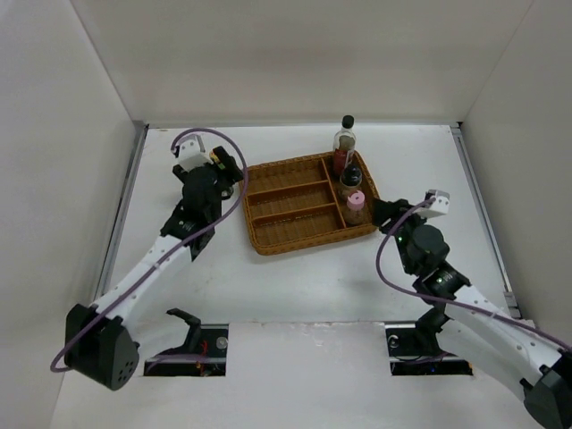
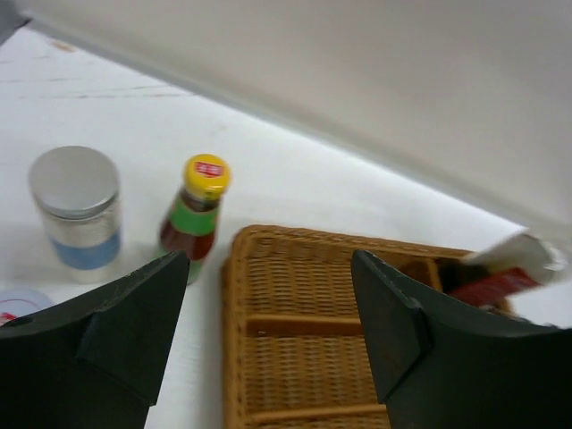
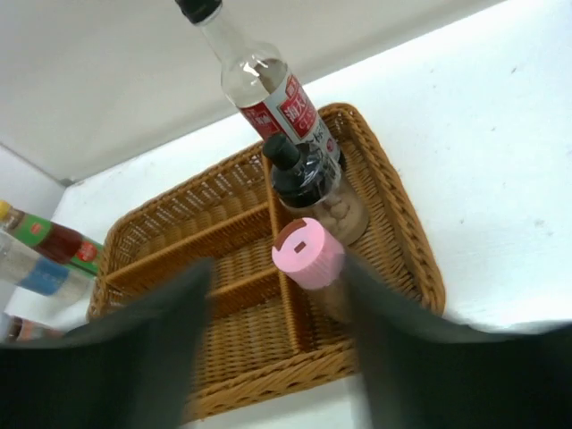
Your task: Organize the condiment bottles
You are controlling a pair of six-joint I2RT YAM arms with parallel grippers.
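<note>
Nearest, left arm (image 1: 147, 264) and right arm (image 1: 474, 317) flank the wicker tray (image 1: 295, 210) on the desk (image 1: 295, 286). Left tool (image 2: 268, 268) stands apart and empty, facing the silver-lidded jar (image 2: 76, 210) and green bottle (image 2: 195, 214) just beside the tray. Right tool (image 3: 277, 277), blurred, apart, faces pink-capped shaker (image 3: 308, 255), brown shaker (image 3: 308, 183) and tall clear bottle (image 3: 264, 85) in the tray's end compartment.

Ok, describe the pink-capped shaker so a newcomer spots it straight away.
Find the brown wicker tray in the middle of the white table. Its right-hand compartment holds three bottles in a row, and the pink-capped shaker stands at the near end. The brown shaker and tall clear bottle behind it have black caps; it alone has a pink one.
</note>
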